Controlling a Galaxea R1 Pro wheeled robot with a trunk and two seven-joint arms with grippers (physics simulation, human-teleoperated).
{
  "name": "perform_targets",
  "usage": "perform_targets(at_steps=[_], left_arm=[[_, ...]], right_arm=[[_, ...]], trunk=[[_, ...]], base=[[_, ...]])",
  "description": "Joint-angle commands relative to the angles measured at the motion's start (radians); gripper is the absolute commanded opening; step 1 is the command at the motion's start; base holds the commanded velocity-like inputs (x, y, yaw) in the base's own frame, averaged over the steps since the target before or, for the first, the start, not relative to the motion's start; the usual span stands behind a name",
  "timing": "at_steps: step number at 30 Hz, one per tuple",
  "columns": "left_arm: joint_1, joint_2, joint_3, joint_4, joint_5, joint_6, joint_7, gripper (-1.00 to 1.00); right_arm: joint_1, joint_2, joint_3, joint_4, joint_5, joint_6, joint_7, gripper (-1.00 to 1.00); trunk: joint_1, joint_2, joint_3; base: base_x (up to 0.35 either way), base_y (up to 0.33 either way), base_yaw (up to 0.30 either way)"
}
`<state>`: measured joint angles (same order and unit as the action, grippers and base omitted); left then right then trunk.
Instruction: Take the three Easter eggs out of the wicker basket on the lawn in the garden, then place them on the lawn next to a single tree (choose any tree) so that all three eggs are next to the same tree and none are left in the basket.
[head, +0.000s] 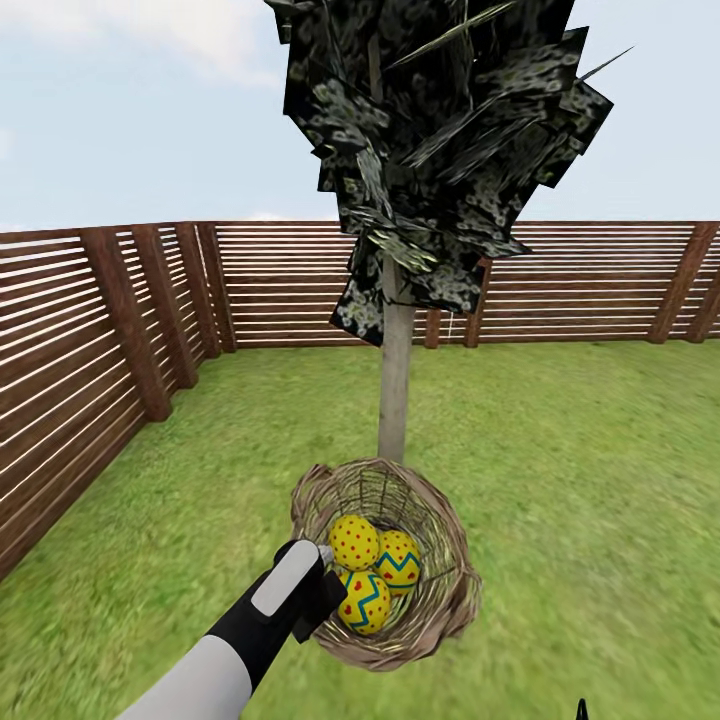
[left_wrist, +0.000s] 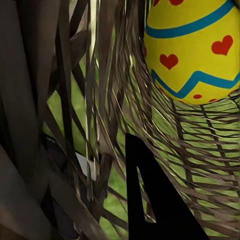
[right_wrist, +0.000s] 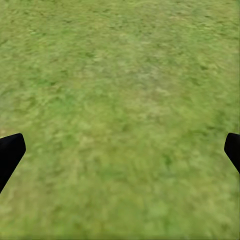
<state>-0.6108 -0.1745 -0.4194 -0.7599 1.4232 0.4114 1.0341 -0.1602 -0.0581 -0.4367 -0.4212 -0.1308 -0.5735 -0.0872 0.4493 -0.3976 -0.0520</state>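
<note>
Three eggs (head: 372, 570) in wicker basket (head: 445, 590) near tree (head: 394, 400); left gripper (head: 318, 585) clamps basket rim; right gripper (right_wrist: 120, 150) spread, empty. Next: set down, unload eggs.

Three yellow painted eggs (head: 372, 570) sit clustered inside the tilted wicker basket (head: 455, 560), just before the pale-trunked tree (head: 396, 380) on the lawn (head: 580, 470).

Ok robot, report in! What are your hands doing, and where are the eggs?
Left gripper at wicker basket rim, grip unclear. Right gripper open over lawn. Three Easter eggs inside basket, before the tree.
</note>
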Motion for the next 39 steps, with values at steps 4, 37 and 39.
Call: perform_targets(at_steps=[4, 37, 39], left_arm=[[-0.001, 0.000, 0.002, -0.001, 0.005, 0.002, 0.010, -1.00], [-0.001, 0.000, 0.145, 0.019, 0.063, 0.014, 0.142, -1.00], [-0.001, 0.000, 0.145, 0.019, 0.061, 0.014, 0.142, -1.00]], right_arm=[[-0.001, -0.001, 0.003, -0.001, -0.007, -0.005, 0.002, 1.00], [-0.001, -0.043, -0.011, -0.111, -0.008, -0.011, 0.000, 1.00], [-0.001, -0.042, -0.010, -0.187, -0.007, -0.010, 0.000, 1.00]], trunk=[[0.012, -0.023, -0.012], [0.139, -0.254, -0.115], [0.146, -0.268, -0.121]], base=[[0.000, 0.000, 0.000], [0.000, 0.000, 0.000], [0.000, 0.000, 0.000]])
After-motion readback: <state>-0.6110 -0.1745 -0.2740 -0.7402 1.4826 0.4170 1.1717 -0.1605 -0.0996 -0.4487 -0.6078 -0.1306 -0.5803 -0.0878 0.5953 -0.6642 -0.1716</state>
